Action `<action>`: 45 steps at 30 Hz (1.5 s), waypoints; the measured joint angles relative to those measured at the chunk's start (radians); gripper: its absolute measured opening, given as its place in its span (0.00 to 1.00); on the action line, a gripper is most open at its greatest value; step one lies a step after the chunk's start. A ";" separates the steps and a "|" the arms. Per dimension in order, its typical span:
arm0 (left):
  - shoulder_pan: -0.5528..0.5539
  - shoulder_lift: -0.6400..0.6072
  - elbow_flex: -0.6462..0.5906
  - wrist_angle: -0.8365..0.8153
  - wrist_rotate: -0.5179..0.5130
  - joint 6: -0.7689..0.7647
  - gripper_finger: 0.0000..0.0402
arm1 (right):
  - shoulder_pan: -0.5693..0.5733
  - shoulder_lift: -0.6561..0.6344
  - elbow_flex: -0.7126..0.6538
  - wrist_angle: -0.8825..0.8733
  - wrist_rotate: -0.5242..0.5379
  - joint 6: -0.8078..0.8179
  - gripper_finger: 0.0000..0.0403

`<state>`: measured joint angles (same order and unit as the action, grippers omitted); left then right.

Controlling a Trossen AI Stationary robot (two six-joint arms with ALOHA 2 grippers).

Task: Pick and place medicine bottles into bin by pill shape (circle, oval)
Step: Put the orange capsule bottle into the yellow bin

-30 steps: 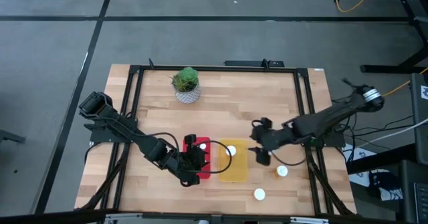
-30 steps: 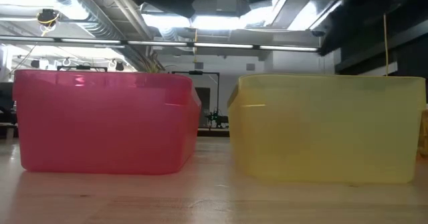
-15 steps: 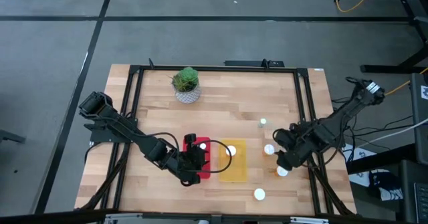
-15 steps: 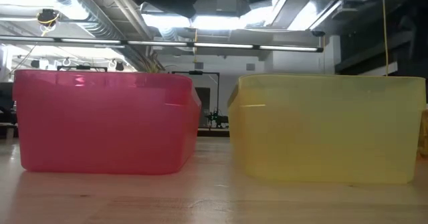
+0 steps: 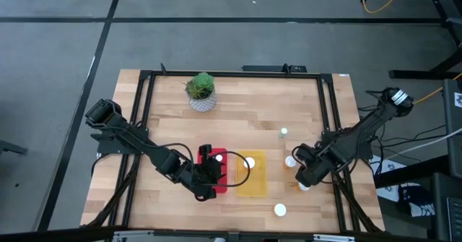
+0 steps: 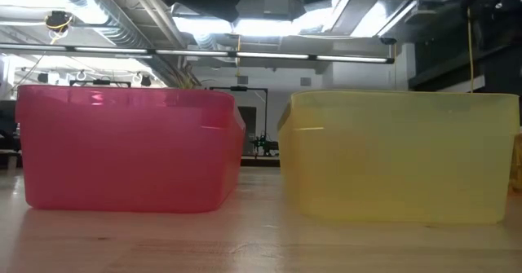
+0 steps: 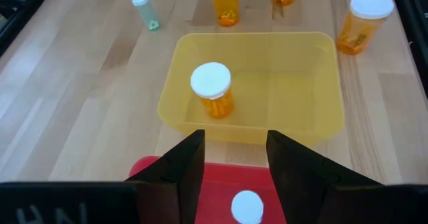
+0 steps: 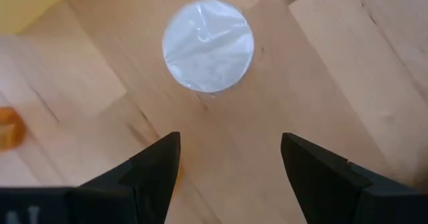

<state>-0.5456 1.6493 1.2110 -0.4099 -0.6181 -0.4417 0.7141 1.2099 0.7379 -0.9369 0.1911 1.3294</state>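
- Right gripper (image 8: 227, 160) fingers apart, nothing between them, pointing down at a white bottle cap (image 8: 208, 45) seen from above on bare wood; cap sits just ahead of the fingertips, not yet between them.
- High view: right gripper (image 5: 306, 175) at about 4 o'clock on the table (image 5: 317, 112), just right of the yellow bin (image 5: 253, 180); a bottle cap (image 5: 289, 161) peeks out at its 10 o'clock.
- More loose bottles: a small one (image 5: 284, 132) toward 2 o'clock, another (image 5: 279, 210) at 5 o'clock near the front edge.
- Left gripper (image 7: 234, 154) waits over the red bin (image 5: 222, 171), fingers apart, holding nothing; one capped bottle (image 7: 247, 207) already in red, one orange bottle (image 7: 212, 90) in yellow.
- Left wrist view also shows three orange bottles and a pale green one (image 7: 143, 9) beyond the yellow bin.
- Potted plant (image 5: 201, 90) at 11 o'clock, well apart, ignore.
- Judged step: approach for the pick, early-middle of the task.
- To do it well: shift forward so the cap is centred between the fingers, come straight down, close on the body below the cap, not the cap rim.
- Risk: a neighbouring bottle just beside; a wide approach may knock it over.
- Pill shape can't be read from here; bin choice unclear.
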 joint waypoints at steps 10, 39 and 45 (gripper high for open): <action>0.002 0.000 0.000 0.000 -0.001 0.000 0.38 | -0.024 0.028 -0.008 0.064 0.003 -0.136 0.65; 0.002 0.000 0.000 0.000 -0.002 0.000 0.38 | -0.116 0.170 -0.008 0.206 0.130 -0.396 0.64; 0.002 0.000 0.000 0.000 -0.002 -0.001 0.38 | -0.116 0.170 -0.008 0.217 0.139 -0.393 0.53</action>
<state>-0.5434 1.6493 1.2110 -0.4103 -0.6205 -0.4423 0.5983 1.3798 0.7303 -0.7202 0.3305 0.9367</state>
